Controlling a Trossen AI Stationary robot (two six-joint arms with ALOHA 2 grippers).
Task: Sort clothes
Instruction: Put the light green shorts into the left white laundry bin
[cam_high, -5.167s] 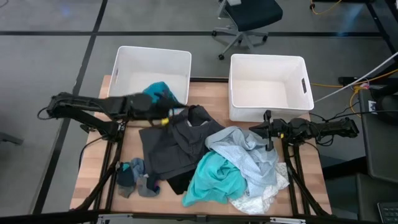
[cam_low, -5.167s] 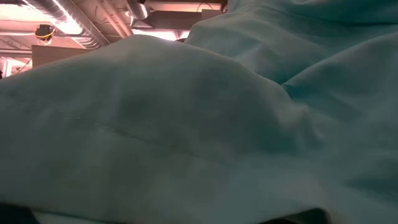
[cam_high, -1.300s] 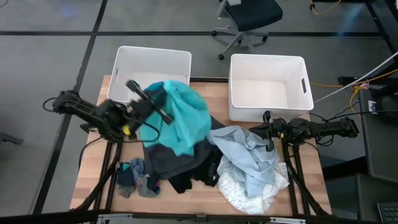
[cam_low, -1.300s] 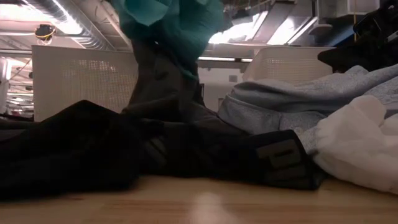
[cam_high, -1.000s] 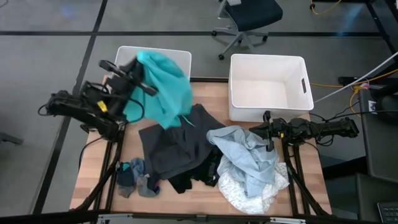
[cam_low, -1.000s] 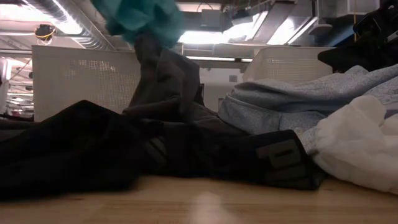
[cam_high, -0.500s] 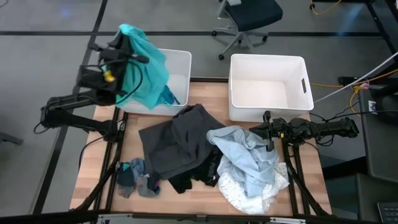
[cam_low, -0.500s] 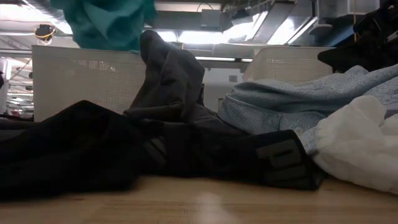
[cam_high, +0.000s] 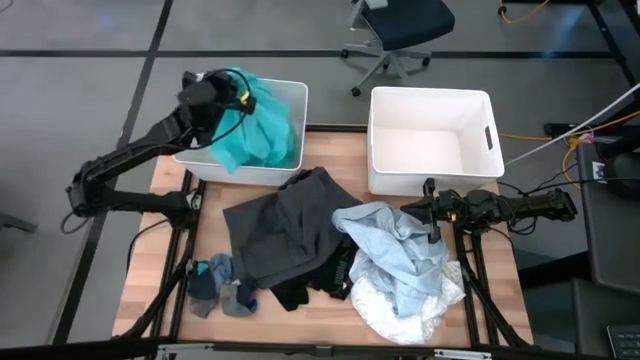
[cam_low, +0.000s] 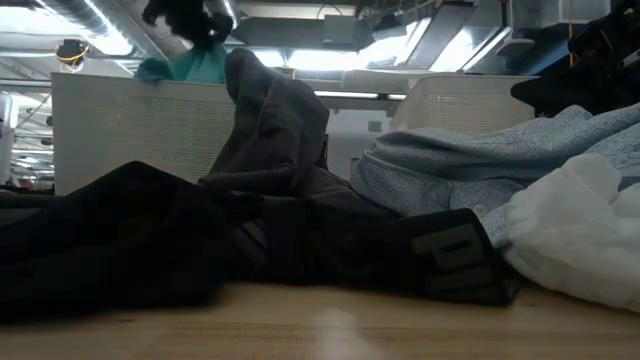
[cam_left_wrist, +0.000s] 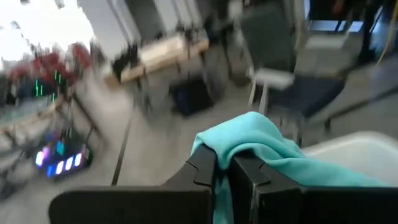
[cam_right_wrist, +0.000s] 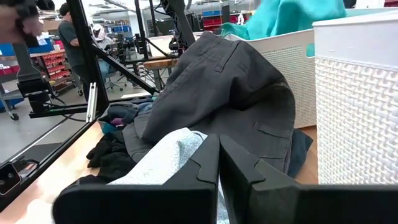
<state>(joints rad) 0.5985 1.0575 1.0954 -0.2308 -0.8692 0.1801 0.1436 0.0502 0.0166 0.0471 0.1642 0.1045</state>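
Wooden table (cam_high: 330, 152) carrying two white bins: left gripper (cam_high: 238, 98), clamped on the teal garment (cam_high: 258, 135), holds it over the left bin (cam_high: 290, 95) for dropping in, while right gripper (cam_high: 431, 236), closed and empty, waits beside the unsorted clothes (cam_high: 330, 250).

Two dark jointed arms — black cabling, yellow mark by the left tool (cam_high: 232, 93)
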